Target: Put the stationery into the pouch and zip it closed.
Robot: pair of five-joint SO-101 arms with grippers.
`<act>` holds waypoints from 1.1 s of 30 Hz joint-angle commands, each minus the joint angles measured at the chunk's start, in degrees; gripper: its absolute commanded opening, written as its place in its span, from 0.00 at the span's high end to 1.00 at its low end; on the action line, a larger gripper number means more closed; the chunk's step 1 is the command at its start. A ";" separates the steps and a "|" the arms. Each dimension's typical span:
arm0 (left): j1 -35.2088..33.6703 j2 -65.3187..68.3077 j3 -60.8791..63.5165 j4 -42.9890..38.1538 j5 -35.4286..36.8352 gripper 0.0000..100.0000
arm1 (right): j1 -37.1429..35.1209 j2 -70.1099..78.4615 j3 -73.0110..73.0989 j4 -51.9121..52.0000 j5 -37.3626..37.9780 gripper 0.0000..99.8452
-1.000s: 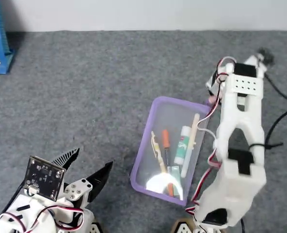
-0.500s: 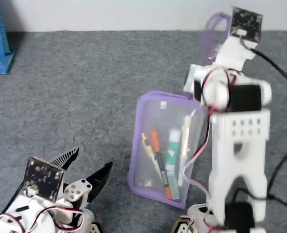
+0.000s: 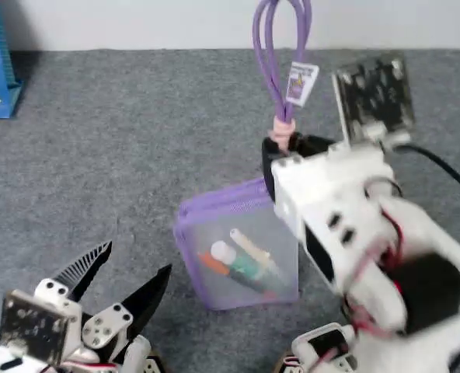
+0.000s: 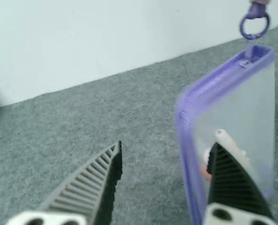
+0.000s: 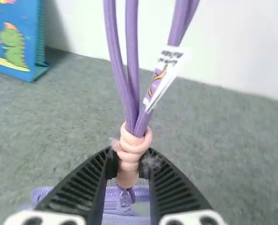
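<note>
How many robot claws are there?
2. The left gripper is open, beside the pouch but apart from it; the right gripper is shut on the pink bead of the pouch's purple strap.

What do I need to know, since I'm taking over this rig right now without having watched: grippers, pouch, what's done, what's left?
Right gripper: shut on the pink bead at the base of the purple cord loop, holding the pouch up by its zipper end.
Left gripper: open, well above the table, beside the pouch and apart from it.
Stationery: inside the pouch, visible through its clear wall.
Done: loading.
Left: check the zip is fully closed, which I cannot tell from these views, then set the pouch down.
</note>
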 commanded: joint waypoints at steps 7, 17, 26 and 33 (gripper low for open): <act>0.26 -0.18 -4.18 2.20 -4.04 0.63 | -6.29 -11.56 -1.76 8.57 1.05 0.99; 12.84 0.18 -4.35 1.85 -4.22 0.64 | -6.29 -13.05 3.25 9.01 0.97 0.99; 14.07 0.35 -3.03 -2.73 -4.48 0.64 | -6.46 -18.15 3.34 9.71 0.97 0.99; 18.90 0.35 4.09 -6.77 -4.22 0.64 | -16.48 -25.19 9.67 10.51 0.97 0.99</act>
